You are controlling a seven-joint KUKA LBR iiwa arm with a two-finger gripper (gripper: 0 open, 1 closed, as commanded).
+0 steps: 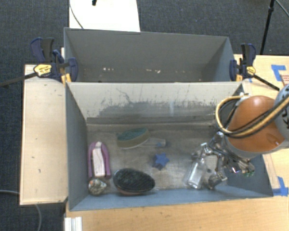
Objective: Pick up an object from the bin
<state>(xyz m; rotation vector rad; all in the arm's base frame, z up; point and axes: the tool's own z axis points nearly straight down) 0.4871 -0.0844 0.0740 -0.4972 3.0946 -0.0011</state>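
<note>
My gripper [212,166] is low in the bin's front right corner, under the arm's orange cover. A small clear, silvery bottle-like thing [194,175] lies right against its left side, tilted on the floor; I cannot tell whether it is held. A small blue piece [159,161] lies on the floor to the left of the gripper, apart from it.
A teal oval brush [133,137] lies near the back wall. A black oval hairbrush [133,181] rests at the front. At the left wall stand a pink and purple bottle [99,160] and a small brownish round lump [97,186].
</note>
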